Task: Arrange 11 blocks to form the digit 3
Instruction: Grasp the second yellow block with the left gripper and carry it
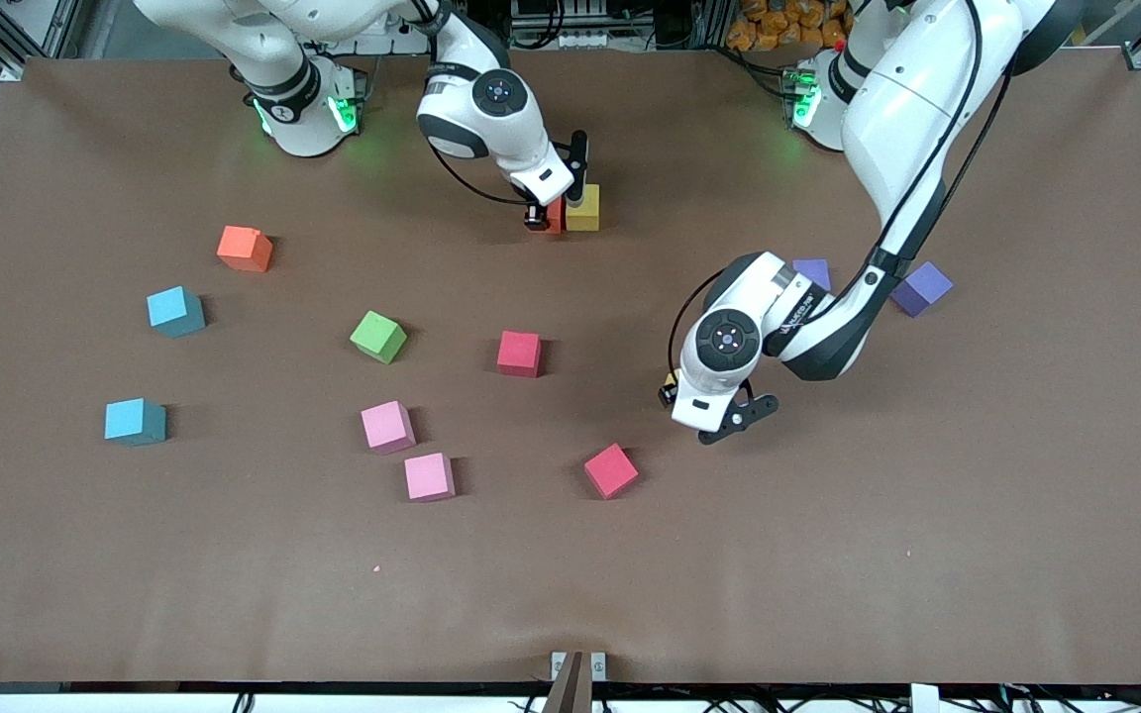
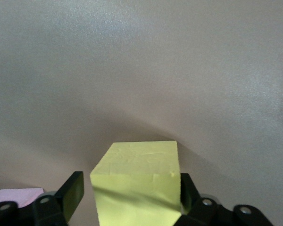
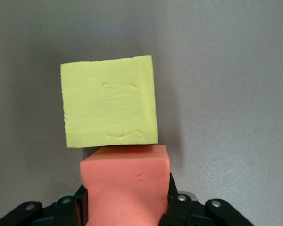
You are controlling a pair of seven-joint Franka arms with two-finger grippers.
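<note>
My right gripper (image 1: 543,216) is low over the table near the robots' bases, shut on a salmon-pink block (image 3: 125,183) that touches a yellow block (image 1: 583,208); that yellow block also shows in the right wrist view (image 3: 108,106). My left gripper (image 1: 672,392) is low near the table's middle, open around a second yellow block (image 2: 137,183): one finger touches it, the other finger (image 2: 70,193) stands apart. Loose on the table lie an orange block (image 1: 245,249), a green block (image 1: 378,337), two red blocks (image 1: 519,354) (image 1: 611,470), two pink blocks (image 1: 387,427) (image 1: 429,476) and two purple blocks (image 1: 813,272) (image 1: 921,289).
Two light-blue cubes (image 1: 175,311) (image 1: 135,421) lie toward the right arm's end of the table. The left arm's forearm hangs over the purple blocks. The brown table (image 1: 927,515) is bare nearest the front camera.
</note>
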